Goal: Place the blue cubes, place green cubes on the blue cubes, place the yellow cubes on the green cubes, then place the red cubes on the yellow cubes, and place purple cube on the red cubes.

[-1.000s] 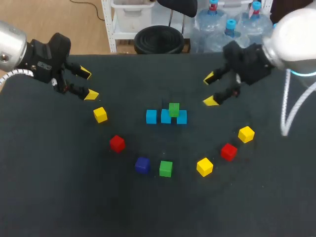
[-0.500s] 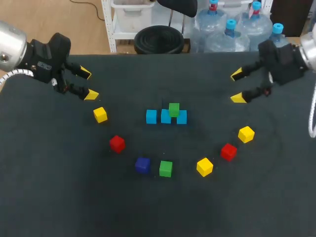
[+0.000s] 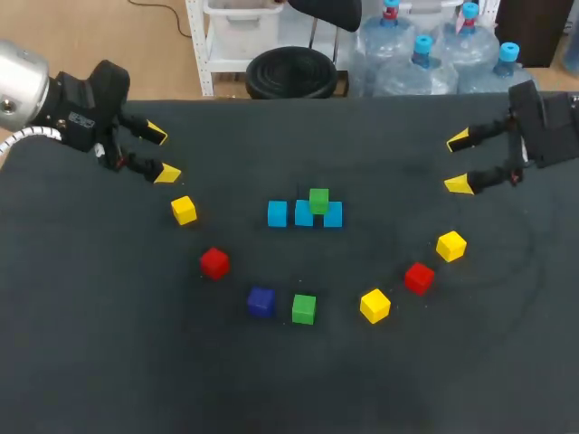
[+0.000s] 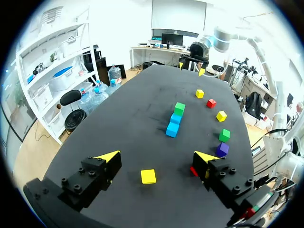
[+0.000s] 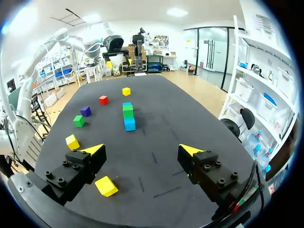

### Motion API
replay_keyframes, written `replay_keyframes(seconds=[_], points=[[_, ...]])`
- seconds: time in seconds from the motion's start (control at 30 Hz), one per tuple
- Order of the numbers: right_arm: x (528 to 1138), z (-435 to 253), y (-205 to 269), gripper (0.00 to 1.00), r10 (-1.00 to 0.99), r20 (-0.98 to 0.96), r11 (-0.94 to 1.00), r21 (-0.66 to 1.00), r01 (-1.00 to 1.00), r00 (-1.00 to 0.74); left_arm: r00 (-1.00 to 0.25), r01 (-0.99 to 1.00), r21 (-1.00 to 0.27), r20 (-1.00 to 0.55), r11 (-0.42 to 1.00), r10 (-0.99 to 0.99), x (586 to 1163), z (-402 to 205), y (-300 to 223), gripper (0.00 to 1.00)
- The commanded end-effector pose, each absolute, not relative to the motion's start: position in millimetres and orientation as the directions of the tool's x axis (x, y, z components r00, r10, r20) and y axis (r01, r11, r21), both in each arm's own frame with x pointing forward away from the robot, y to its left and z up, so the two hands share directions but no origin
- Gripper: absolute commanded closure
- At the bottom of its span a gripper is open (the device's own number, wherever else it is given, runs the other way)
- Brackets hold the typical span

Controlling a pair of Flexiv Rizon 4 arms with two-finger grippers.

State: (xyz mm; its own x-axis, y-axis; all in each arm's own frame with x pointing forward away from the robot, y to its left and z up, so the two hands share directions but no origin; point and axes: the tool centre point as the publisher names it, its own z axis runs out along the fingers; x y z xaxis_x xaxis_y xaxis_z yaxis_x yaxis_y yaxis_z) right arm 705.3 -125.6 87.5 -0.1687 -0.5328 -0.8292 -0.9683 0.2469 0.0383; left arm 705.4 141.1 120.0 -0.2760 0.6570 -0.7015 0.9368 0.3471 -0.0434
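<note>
Black matte table (image 3: 271, 389); short line marks on surface.

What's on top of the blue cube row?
One green cube, sitting over the middle and right cubes of the blue cube row. Nothing is on the green. It hides the blue tops directly beneath it.

Tabletop (image 3: 136, 362): matt black, cloth-like cover, faint scuff lines. Yellow cube (image 5: 106, 185): smooth hard faces, slight sheen; plastic or painted wood, can't tell. Left claw (image 4: 156, 157) and right claw (image 5: 141, 150): matt black bodies with bolt heads, smooth yellow tips. Left arm (image 3: 18, 81) housing: satin silver metal.
</note>
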Motion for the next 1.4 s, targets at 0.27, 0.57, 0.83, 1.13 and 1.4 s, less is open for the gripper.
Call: replay_keyframes(seconds=[0.27, 0.57, 0.83, 1.13, 1.4], points=[[705.0, 87.5, -125.8, 0.0, -0.532, -0.83, 0.247, 0.038, -0.968, -0.168, -0.259, 0.942, -0.037, -0.71, 0.332, 0.655, 704.5, 119.5, 141.1, 0.0], [705.0, 87.5, -125.8, 0.0, -0.532, -0.83, 0.247, 0.038, -0.968, -0.168, -0.198, 0.957, 0.0, -0.731, 0.289, 0.653, 683.0, 136.5, 123.1, 0.0], [705.0, 87.5, -125.8, 0.0, -0.532, -0.83, 0.247, 0.038, -0.968, -0.168, -0.073, 0.988, 0.038, -0.739, 0.149, 0.669, 636.2, 142.1, 103.5, 0.0], [705.0, 87.5, -125.8, 0.0, -0.532, -0.83, 0.247, 0.038, -0.968, -0.168, -0.044, 0.994, 0.038, -0.715, 0.102, 0.697, 606.8, 135.1, 78.5, 0.0], [705.0, 87.5, -125.8, 0.0, -0.532, -0.83, 0.247, 0.038, -0.968, -0.168, -0.047, 0.993, 0.041, -0.705, 0.107, 0.708, 582.6, 128.2, 55.5, 0.0]])
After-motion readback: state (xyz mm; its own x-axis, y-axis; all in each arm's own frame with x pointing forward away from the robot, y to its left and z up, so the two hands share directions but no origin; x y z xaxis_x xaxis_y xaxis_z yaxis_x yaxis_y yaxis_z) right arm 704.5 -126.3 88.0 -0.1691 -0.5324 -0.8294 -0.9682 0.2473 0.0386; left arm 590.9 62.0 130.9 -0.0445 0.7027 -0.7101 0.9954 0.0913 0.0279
